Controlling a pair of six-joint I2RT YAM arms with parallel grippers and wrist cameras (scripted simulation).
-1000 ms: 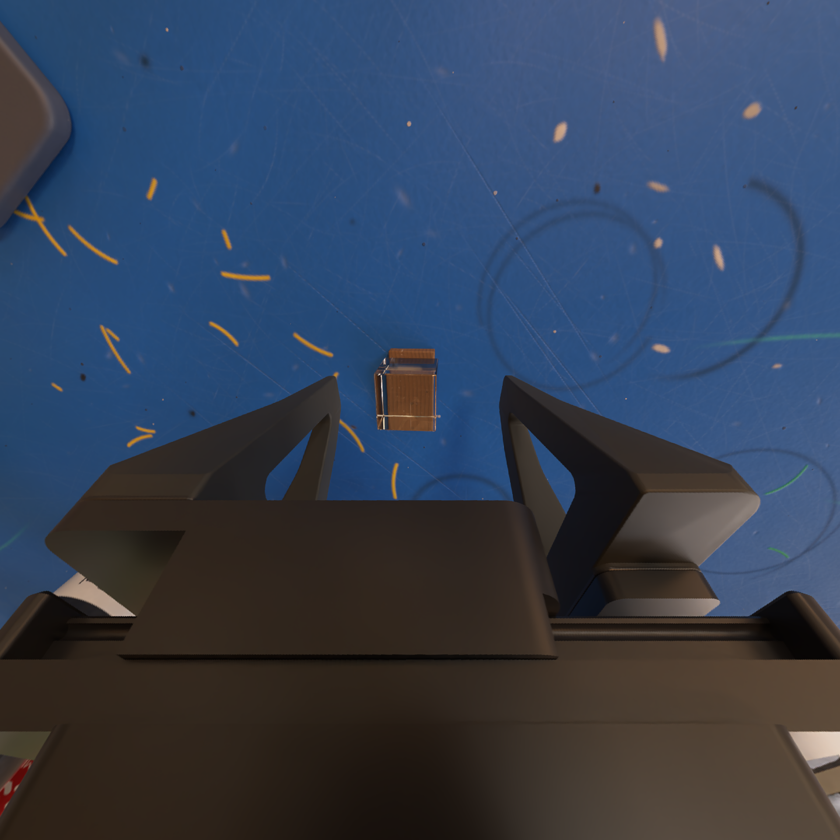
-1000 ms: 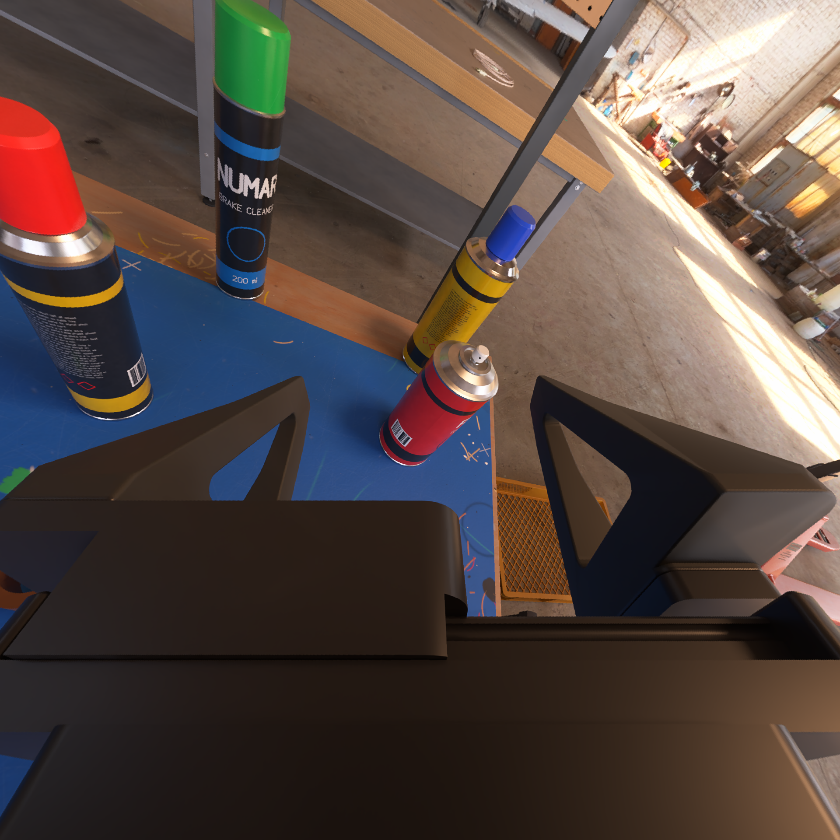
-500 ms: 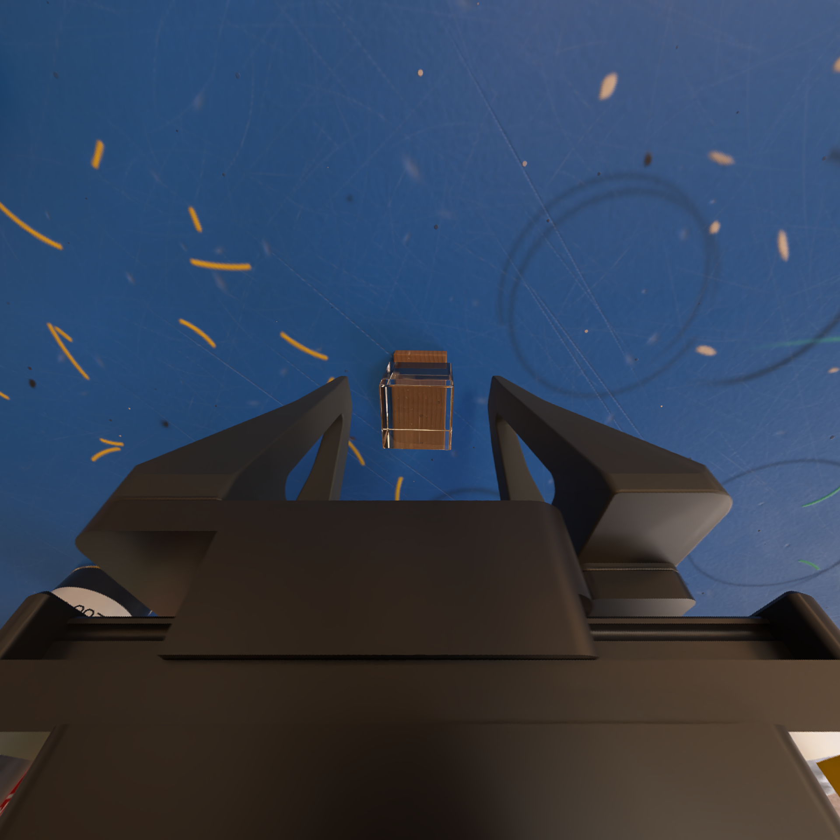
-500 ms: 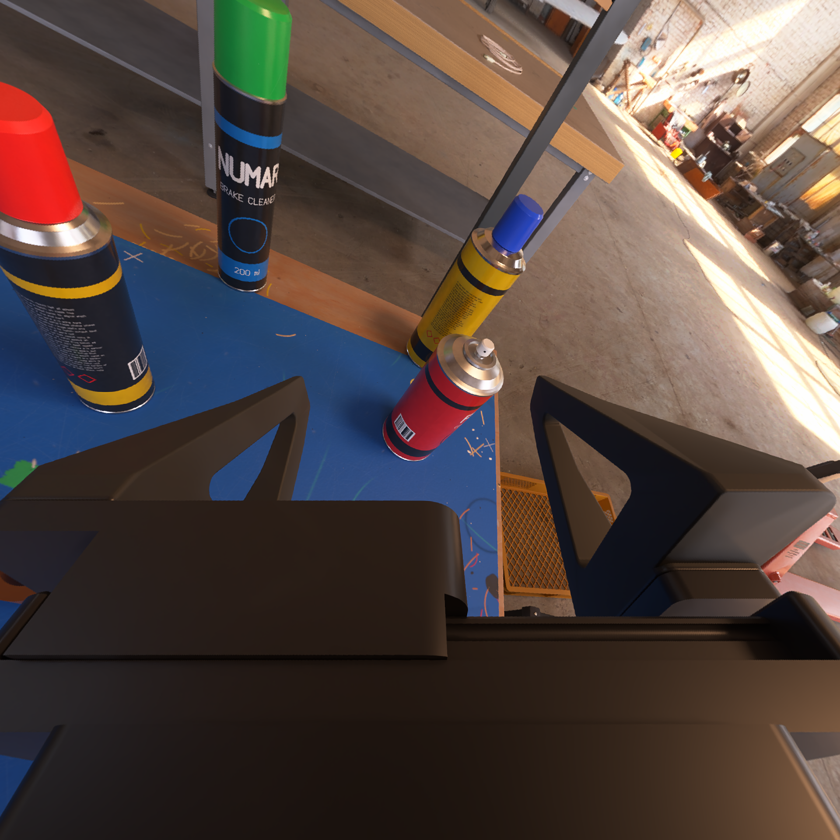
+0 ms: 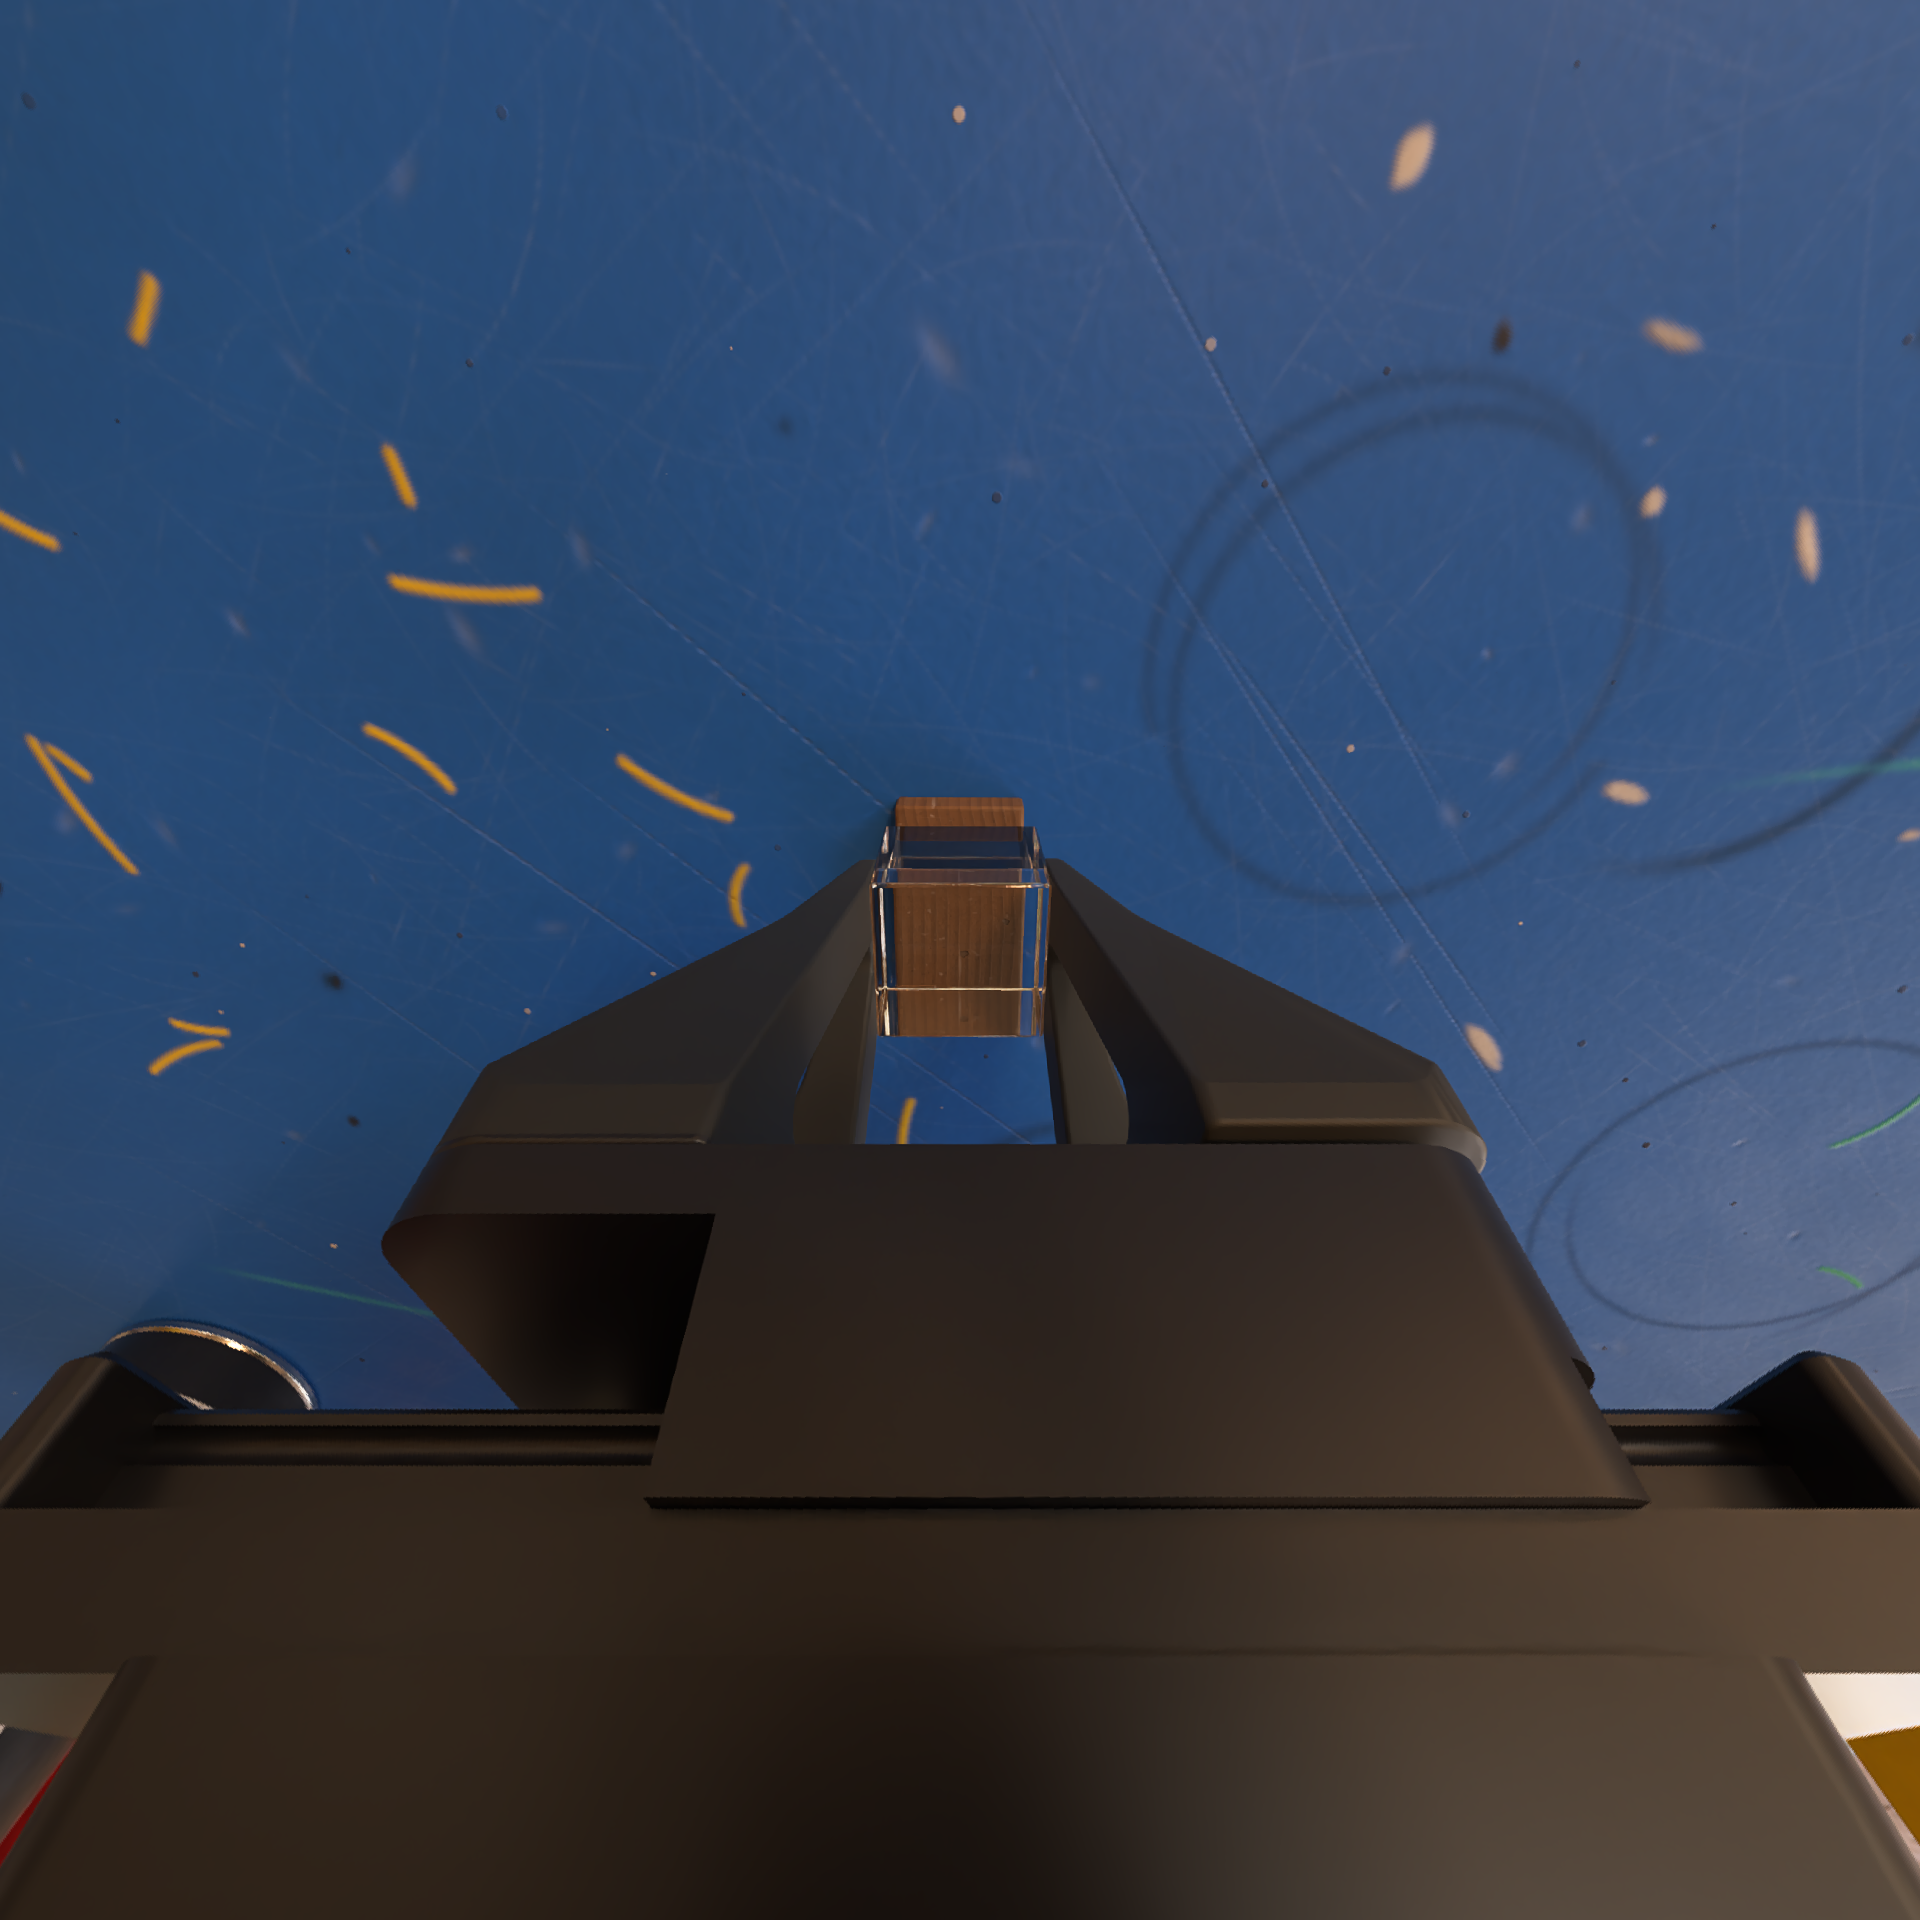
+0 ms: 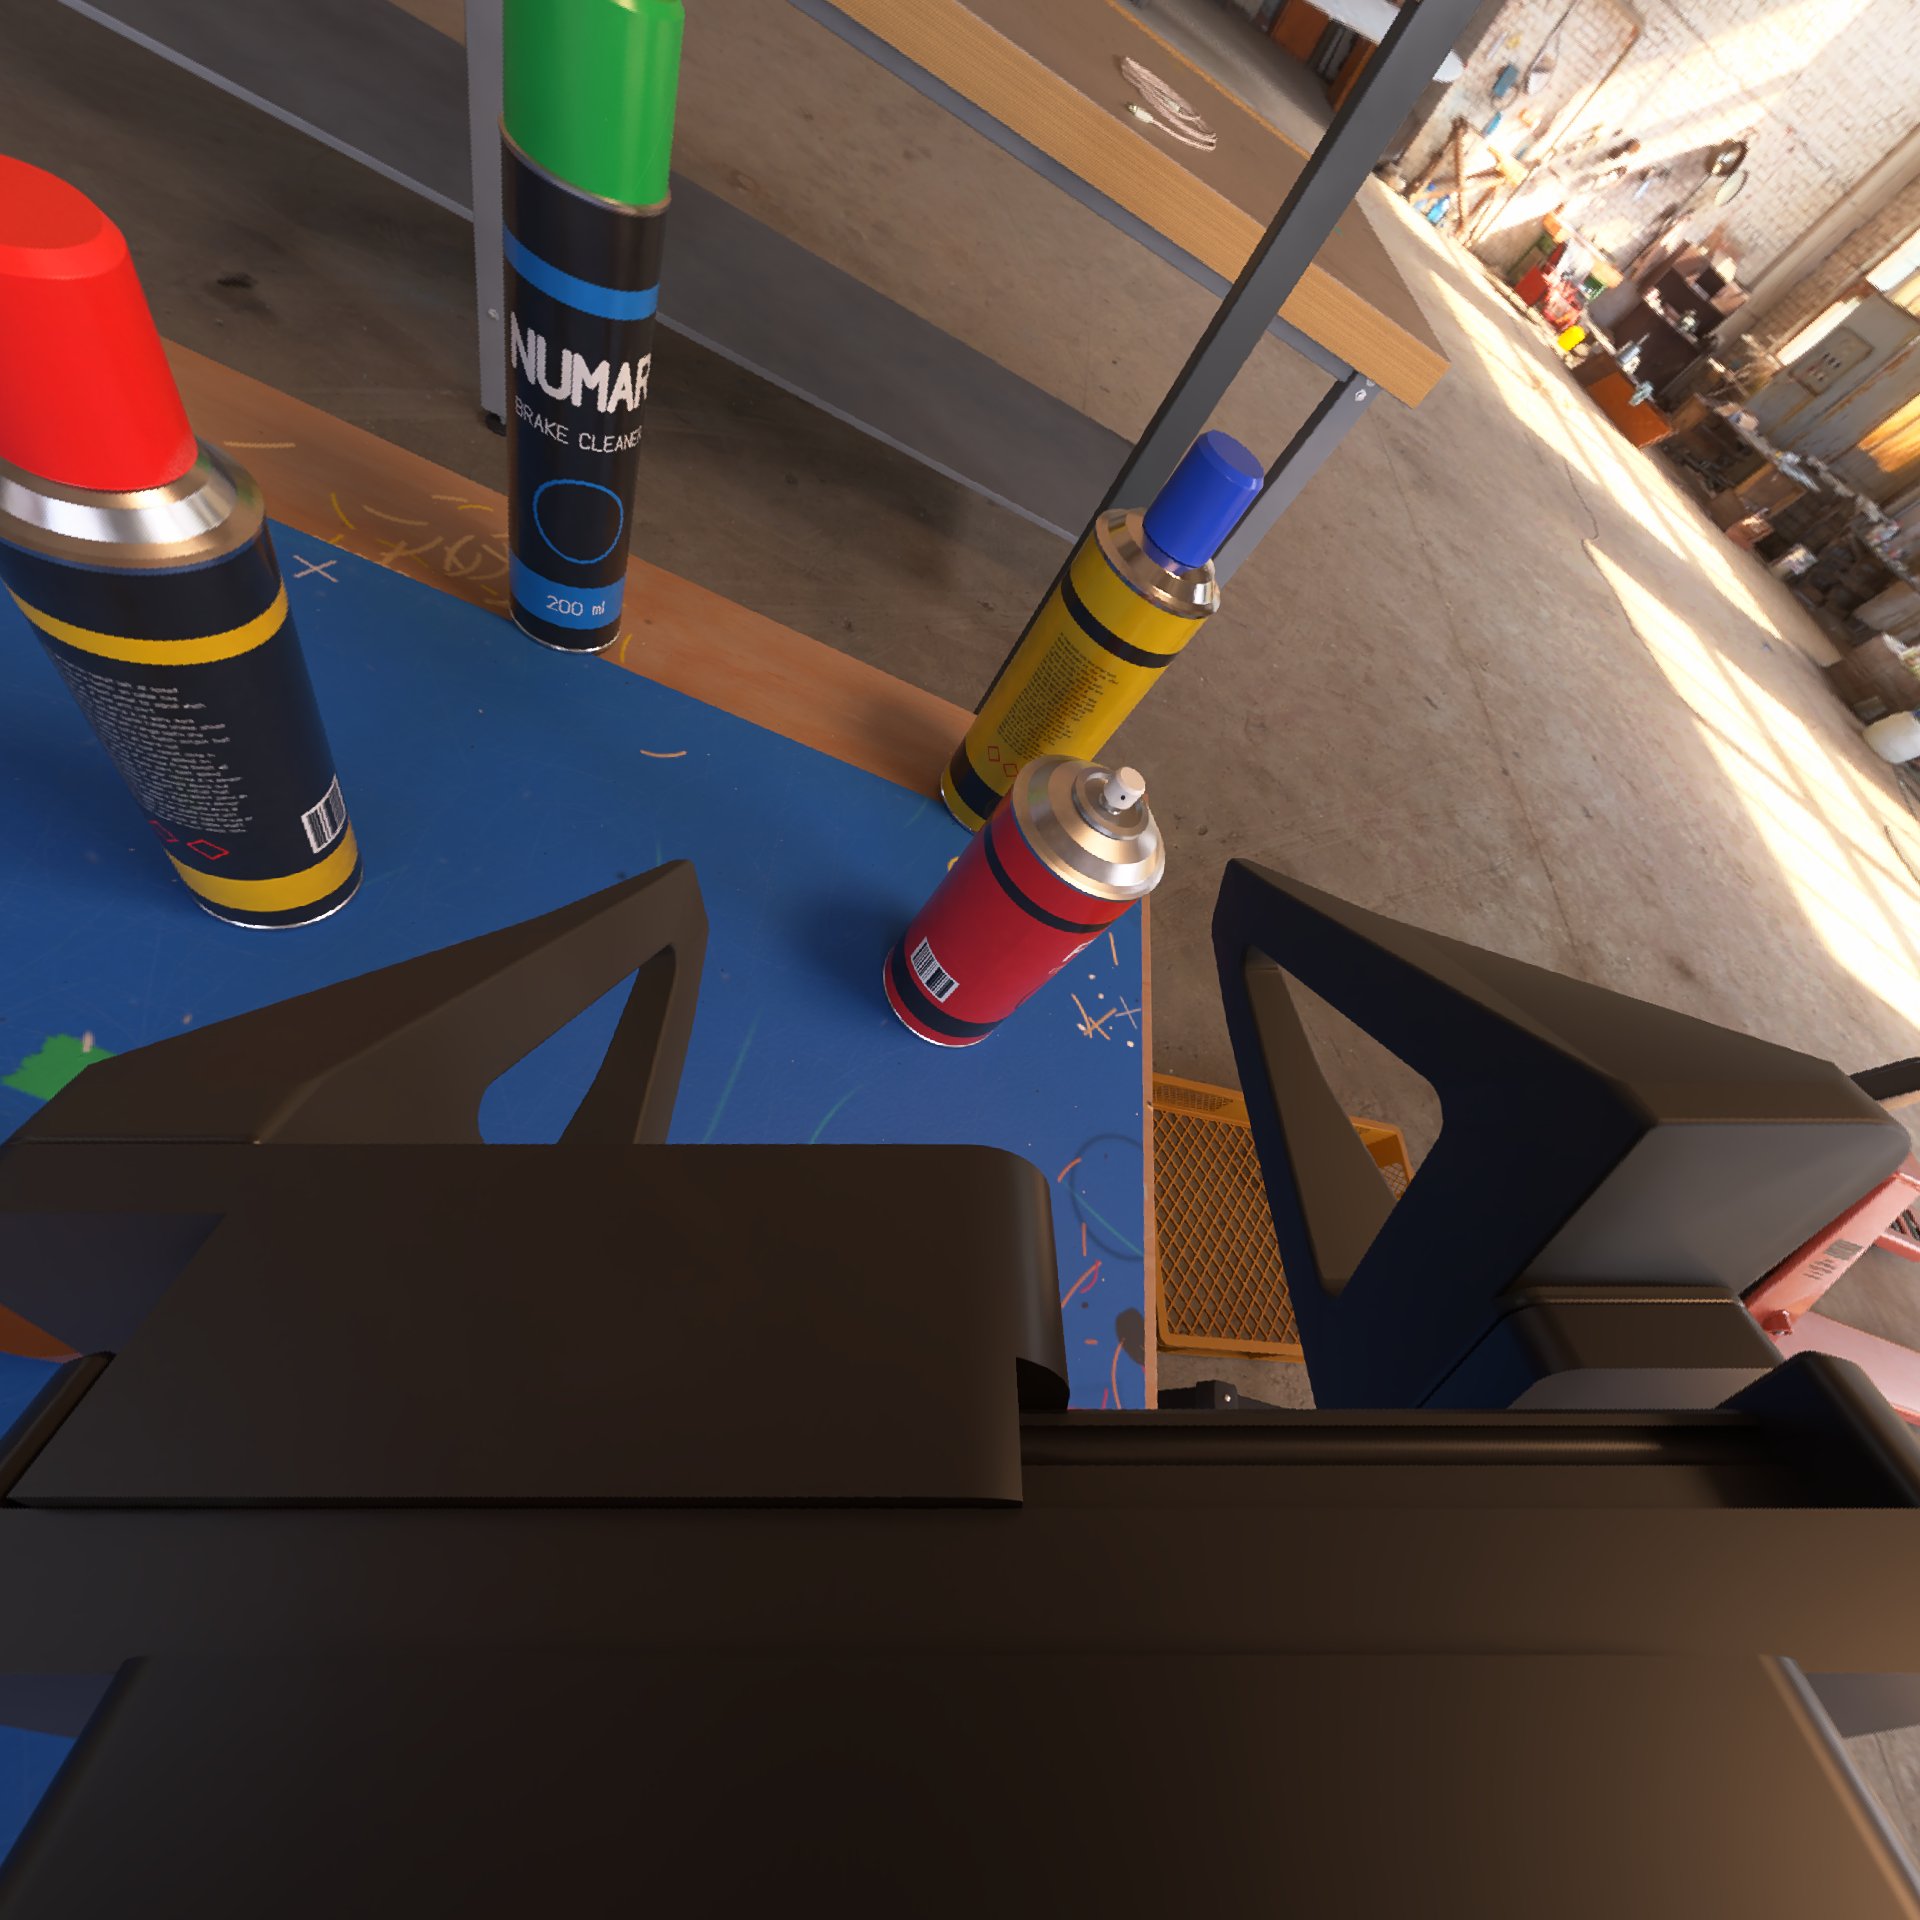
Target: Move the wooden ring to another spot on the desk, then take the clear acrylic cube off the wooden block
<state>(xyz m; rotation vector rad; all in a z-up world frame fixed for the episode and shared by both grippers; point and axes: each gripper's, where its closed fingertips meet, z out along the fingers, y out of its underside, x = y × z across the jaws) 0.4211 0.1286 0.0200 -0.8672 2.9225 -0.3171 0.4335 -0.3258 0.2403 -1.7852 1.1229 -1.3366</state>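
Note:
In the left wrist view the clear acrylic cube (image 5: 958, 951) sits on top of the wooden block (image 5: 960, 814), whose far edge shows beyond it and whose top shows through it. My left gripper (image 5: 958, 883) points down at the blue desk mat (image 5: 935, 416) and is shut on the cube, one finger against each side. My right gripper (image 6: 961, 883) is open and empty above the right corner of the mat. The wooden ring is not clearly in view.
In the right wrist view several spray cans stand near the desk's edge: a red-capped one (image 6: 177, 644), a green-capped one (image 6: 582, 332), a yellow one with a blue cap (image 6: 1091, 644) and a red one (image 6: 1018, 914). A can's metal-rimmed base shows at the left wrist view's lower left.
My left gripper has come down over the stack and its fingers have closed from wide apart onto the clear cube. The right gripper has drifted slightly and stays open.

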